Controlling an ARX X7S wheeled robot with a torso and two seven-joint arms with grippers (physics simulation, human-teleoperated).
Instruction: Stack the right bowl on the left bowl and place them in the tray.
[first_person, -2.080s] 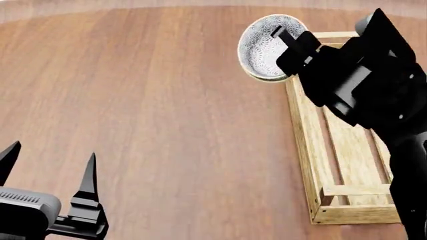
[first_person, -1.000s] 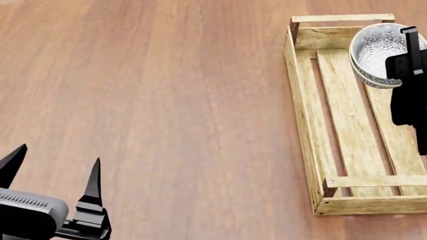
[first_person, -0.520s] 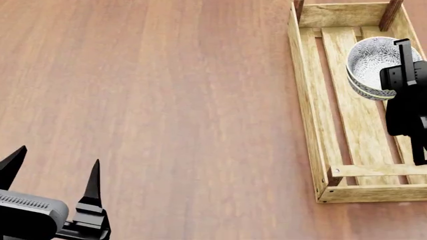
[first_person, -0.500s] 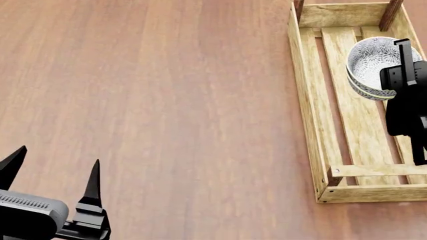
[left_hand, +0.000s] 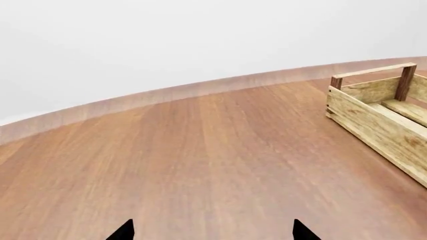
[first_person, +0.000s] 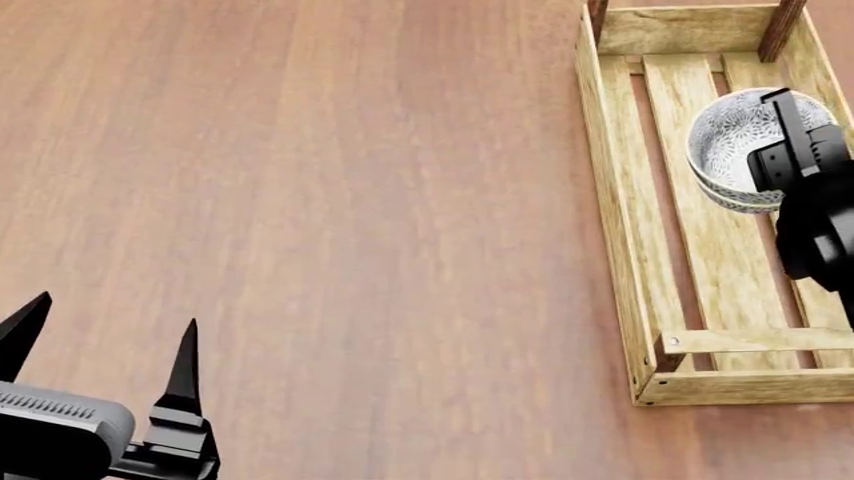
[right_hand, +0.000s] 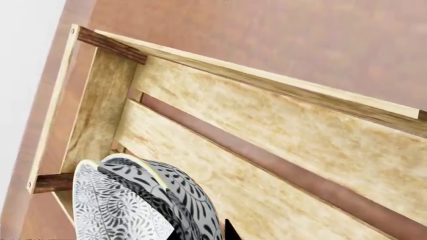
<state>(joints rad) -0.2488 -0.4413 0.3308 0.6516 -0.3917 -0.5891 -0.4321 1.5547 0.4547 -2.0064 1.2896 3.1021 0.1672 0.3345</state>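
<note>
On my right side, the right end effector (first_person: 790, 140) sits over the far half of the tray (first_person: 627, 250), clamped on the rim of the stacked bowls (first_person: 734, 150). In the head view one black finger (first_person: 785, 112) crosses the near edge of the upper bowl's rim. The right wrist view shows two nested patterned bowls (right_hand: 143, 205), one inside the other, with a dark fingertip (right_hand: 230, 231) just showing at the frame edge beside them. I cannot tell whether the lower bowl touches the slats or hangs just above them.

My left end effector (first_person: 100, 330) is spread wide, its two pointed black fingers (first_person: 183, 360) well apart with nothing between them, hovering above bare worktop (first_person: 334, 200) far from the tray. In the left wrist view only the two fingertips (left_hand: 123, 231) show at the lower edge, again with a wide gap.

I can read no writing, label or brand anywhere; the bowls carry only a dense black-and-white leafy pattern inside and out.

The tray is a long crate of pale rough wood with a slatted bottom, low sides and darker corner posts (first_person: 781, 28). It lies on the brown wooden worktop at my right, lengthwise away from me. The bowls are the only things within its walls, in the far half, toward its right side.
</note>
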